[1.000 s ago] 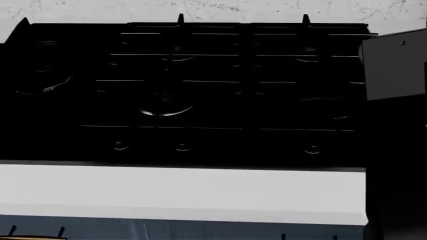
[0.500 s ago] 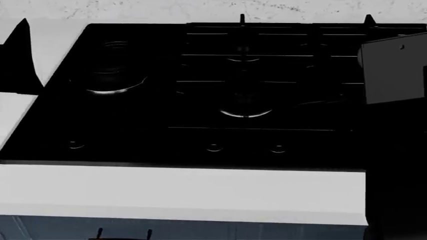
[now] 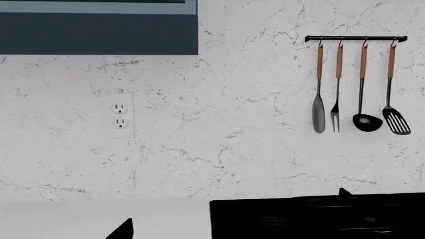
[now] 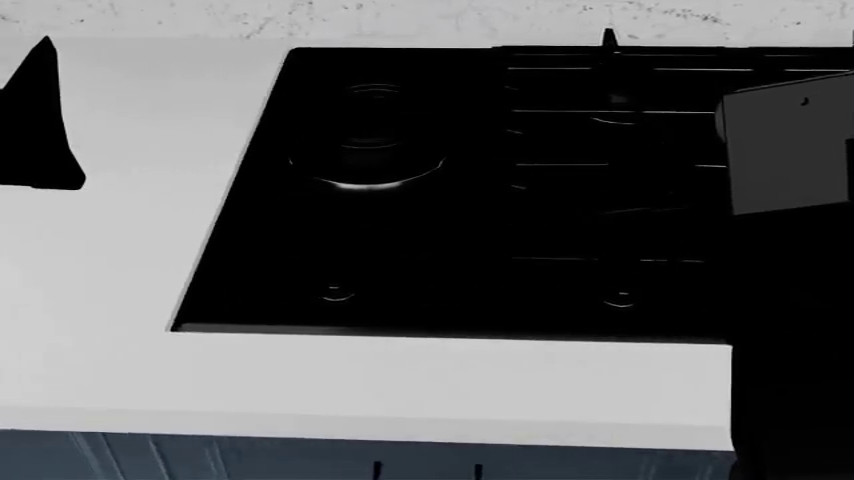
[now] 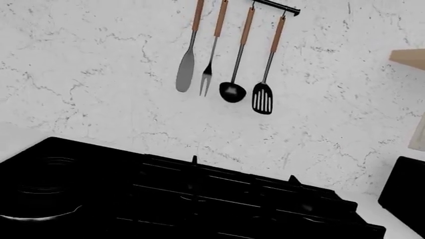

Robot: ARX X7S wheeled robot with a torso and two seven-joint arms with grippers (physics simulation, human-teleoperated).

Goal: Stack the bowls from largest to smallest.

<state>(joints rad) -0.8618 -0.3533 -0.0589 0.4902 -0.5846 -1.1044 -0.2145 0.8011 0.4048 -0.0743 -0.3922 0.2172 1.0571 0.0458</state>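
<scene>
Cooktop (image 4: 534, 200) fills white counter (image 4: 120, 280) under 4 hanging utensils (image 5: 226, 55); jaws out of view.

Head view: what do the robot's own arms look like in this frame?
Very little shows. At the left, a flat black pointed wedge; at the right edge, a dark grey boxy housing with one small dot near its top, over a black column. No cables or fingers can be made out.
</scene>
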